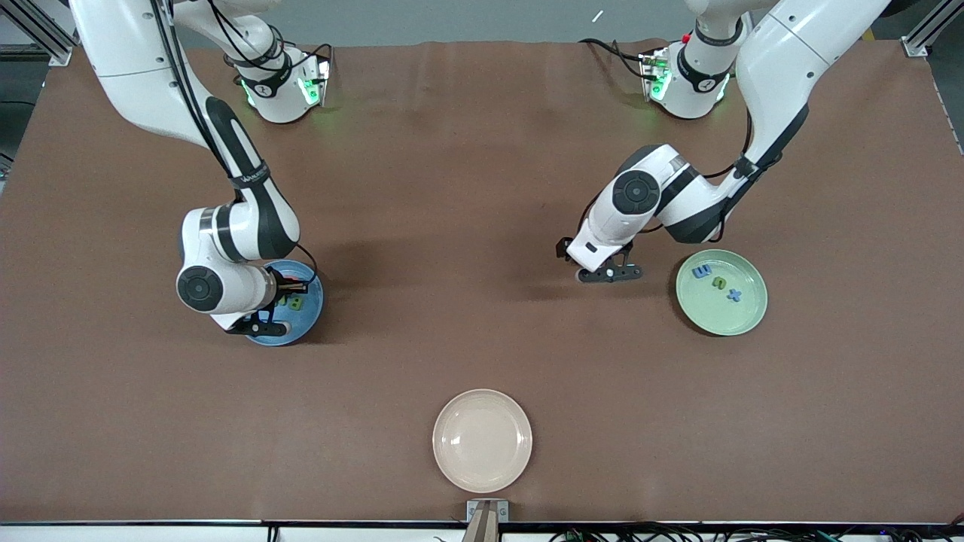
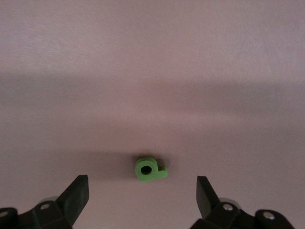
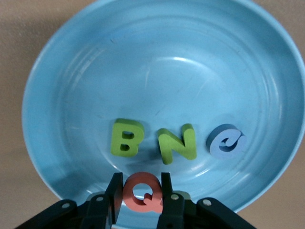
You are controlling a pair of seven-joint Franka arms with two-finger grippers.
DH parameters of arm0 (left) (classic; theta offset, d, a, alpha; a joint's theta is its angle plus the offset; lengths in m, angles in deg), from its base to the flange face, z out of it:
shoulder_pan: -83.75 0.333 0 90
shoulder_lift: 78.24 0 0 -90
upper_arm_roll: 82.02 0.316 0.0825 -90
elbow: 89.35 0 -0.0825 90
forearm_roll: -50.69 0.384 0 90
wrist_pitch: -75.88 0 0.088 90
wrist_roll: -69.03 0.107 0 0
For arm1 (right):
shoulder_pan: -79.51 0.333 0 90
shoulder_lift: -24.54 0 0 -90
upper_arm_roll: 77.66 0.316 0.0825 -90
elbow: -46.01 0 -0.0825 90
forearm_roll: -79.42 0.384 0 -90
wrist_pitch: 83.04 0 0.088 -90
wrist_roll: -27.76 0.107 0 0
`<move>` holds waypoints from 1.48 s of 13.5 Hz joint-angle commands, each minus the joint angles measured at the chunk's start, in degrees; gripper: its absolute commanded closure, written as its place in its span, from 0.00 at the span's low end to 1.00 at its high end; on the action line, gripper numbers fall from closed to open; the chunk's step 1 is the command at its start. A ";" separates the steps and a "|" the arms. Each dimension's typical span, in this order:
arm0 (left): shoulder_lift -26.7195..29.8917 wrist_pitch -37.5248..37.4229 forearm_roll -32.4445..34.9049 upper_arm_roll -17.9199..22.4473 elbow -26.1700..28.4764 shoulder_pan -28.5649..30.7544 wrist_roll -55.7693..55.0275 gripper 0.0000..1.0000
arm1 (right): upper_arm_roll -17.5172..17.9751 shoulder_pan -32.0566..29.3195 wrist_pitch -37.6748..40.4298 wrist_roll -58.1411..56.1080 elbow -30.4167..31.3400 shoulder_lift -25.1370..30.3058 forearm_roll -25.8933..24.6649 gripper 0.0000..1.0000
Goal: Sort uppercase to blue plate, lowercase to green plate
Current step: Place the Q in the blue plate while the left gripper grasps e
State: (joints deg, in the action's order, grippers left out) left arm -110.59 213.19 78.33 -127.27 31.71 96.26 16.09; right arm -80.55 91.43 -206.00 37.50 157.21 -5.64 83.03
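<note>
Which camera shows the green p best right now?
The left wrist view: the green p lies flat on the bare table, plainly visible between the open fingers of the left claw. In the front view the left arm hides it. The right wrist view shows only the blue plate and its letters.

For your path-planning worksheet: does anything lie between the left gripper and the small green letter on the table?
No. The left gripper hangs open right over the green letter, which lies alone on the bare table between its fingers.
</note>
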 commanded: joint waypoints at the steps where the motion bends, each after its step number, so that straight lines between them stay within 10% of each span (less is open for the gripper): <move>1: -1.74 0.42 1.98 0.17 -0.48 -0.46 -0.50 0.02 | 0.61 -0.58 -0.97 0.11 3.41 3.29 0.43 0.97; 15: -5.08 0.86 5.40 2.19 -0.83 -2.57 -1.91 0.23 | 0.61 -0.14 -4.31 0.20 5.08 2.85 0.43 0.91; 16: -5.26 0.86 5.40 2.28 -0.83 -2.66 -1.91 0.27 | 0.61 -0.14 -4.13 0.11 5.08 2.85 0.43 0.72; 17: -5.35 0.86 5.40 2.37 -0.83 -3.01 -1.91 0.28 | 0.61 -0.14 -4.13 0.20 4.99 2.85 0.43 0.06; 20: -5.53 1.65 5.40 2.89 -0.83 -3.19 -1.91 0.35 | 0.70 -0.05 -3.61 0.46 4.90 2.93 0.43 0.00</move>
State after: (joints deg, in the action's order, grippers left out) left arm -115.48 214.13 82.49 -125.07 31.66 93.82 15.29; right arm -80.21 91.49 -209.45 37.52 160.37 -4.55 83.03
